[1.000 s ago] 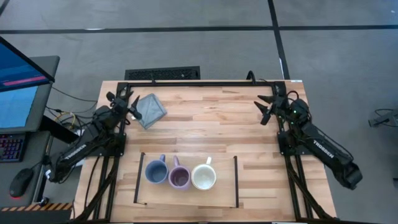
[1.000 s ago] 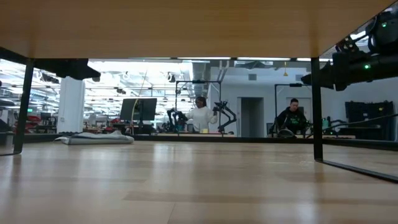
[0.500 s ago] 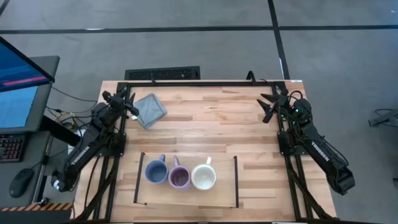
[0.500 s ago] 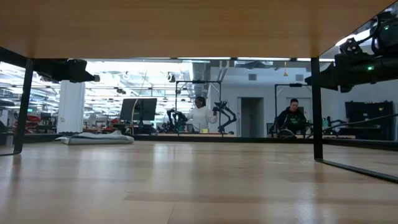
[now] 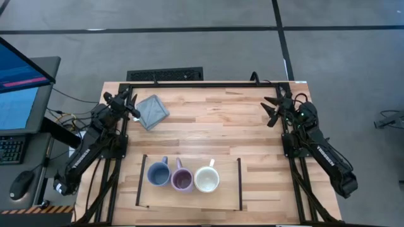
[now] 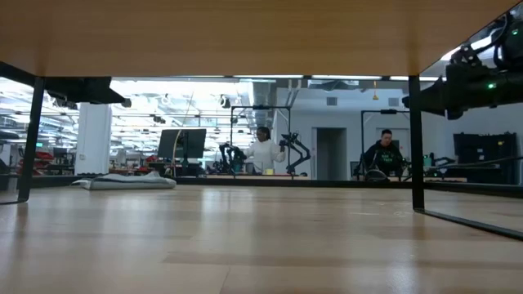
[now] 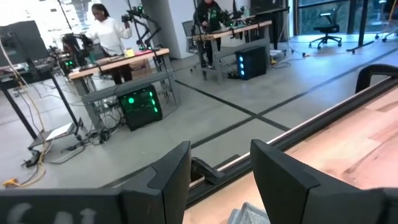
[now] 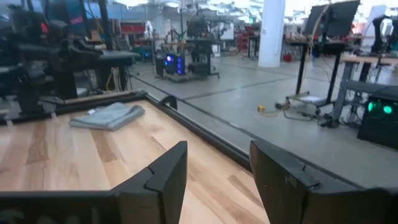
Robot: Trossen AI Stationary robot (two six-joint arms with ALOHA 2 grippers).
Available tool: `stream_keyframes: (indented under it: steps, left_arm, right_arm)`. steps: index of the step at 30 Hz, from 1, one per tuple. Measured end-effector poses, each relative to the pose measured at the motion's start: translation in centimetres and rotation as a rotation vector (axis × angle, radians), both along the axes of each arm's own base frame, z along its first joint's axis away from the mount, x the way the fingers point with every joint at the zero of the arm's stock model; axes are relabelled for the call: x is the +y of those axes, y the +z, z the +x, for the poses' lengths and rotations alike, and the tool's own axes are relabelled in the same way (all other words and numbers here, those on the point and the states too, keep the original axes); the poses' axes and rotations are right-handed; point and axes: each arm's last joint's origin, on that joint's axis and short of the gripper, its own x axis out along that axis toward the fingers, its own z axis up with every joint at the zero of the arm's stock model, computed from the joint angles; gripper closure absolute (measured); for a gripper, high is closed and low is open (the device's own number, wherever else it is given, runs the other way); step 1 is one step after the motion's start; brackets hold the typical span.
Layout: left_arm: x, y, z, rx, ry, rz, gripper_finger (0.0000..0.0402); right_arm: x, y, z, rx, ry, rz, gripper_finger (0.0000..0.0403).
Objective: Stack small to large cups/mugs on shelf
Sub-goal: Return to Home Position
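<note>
- Only the high view shows the small blue mug (image 5: 158, 173), lilac-purple mug (image 5: 182, 180) and wide cream mug (image 5: 206, 180) side by side on the light-wood shelf (image 5: 228, 189).
- The wrist views show the left gripper (image 7: 221, 158) and right gripper (image 8: 217, 152) spread apart, holding nothing.

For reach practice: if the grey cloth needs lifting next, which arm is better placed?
Left: the left gripper sits right beside the grey cloth; the right gripper is far off on the opposite side.

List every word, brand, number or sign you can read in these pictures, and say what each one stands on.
"TROSSEN": white letters along the right arm, seen in the high view.
Left arm: similar white lettering, too small to read.
Monitor screen beside the table: lit, but whatever it displays is too blurred to read.
No other text can be read in any view.
</note>
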Motion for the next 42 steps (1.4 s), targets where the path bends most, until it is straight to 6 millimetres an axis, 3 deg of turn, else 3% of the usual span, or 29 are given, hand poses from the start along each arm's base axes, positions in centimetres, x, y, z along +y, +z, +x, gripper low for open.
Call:
stream_keyframes:
  steps: [16, 23, 42]
  left_arm:
    - [-0.1, 0.1, 0.1, -0.055, -0.056, -0.029, 0.0242]
    - [-0.2, -0.5, 0.1, 0.000, -0.052, -0.078, 0.0242]
    - [0.3, -1.2, 0.3, -0.084, -0.010, -0.034, 0.0242]
  right_arm:
    - [0.9, 0.5, 0.5, -0.056, 0.091, -0.011, 0.0207]
    - [0.9, 0.5, 0.5, -0.056, 0.094, -0.010, 0.0207]
    - [0.9, 0.5, 0.5, -0.055, 0.093, -0.012, 0.0207]
